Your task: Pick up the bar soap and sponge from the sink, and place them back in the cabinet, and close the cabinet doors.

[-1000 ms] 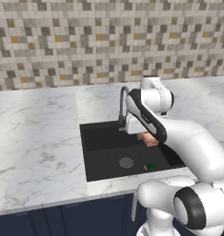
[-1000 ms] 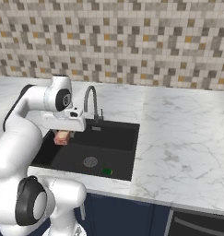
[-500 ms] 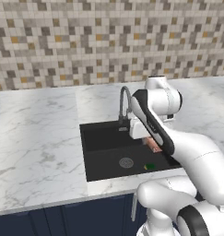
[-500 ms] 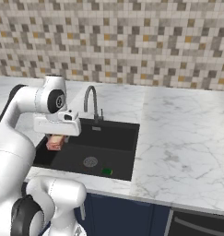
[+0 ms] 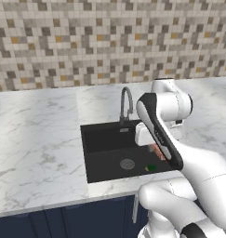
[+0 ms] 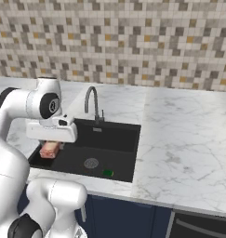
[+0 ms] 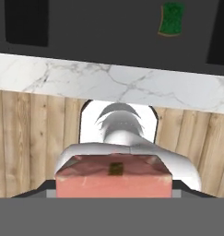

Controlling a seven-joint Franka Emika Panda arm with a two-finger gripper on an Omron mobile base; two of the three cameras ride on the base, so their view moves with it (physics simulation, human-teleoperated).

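Note:
My gripper (image 6: 49, 148) is shut on the bar soap (image 6: 49, 150), an orange-red block hanging just under the white hand at the sink's near corner. In the left base view the bar soap (image 5: 156, 149) peeks out beside the gripper (image 5: 154, 148) behind the forearm. The hand view has the bar soap (image 7: 113, 180) spanning the gripper (image 7: 113, 188). The green sponge (image 6: 108, 173) lies on the floor of the black sink (image 6: 128, 135), close to its front wall and right of the drain (image 6: 91, 163); the sponge (image 7: 172, 18) is also at the top of the hand view. The cabinet and its doors are in view below the counter.
A curved grey faucet (image 6: 91, 101) rises behind the basin. White marble counter (image 6: 184, 139) runs on both sides, under a mosaic tile wall. Navy base cabinets (image 5: 86, 218) sit below the counter's front edge (image 7: 113, 80), with wooden floor beneath.
The hand has carried the soap out from the middle of the sink toward its near corner on the robot's side, with the jaws' gap unchanged. The sponge has stayed put.

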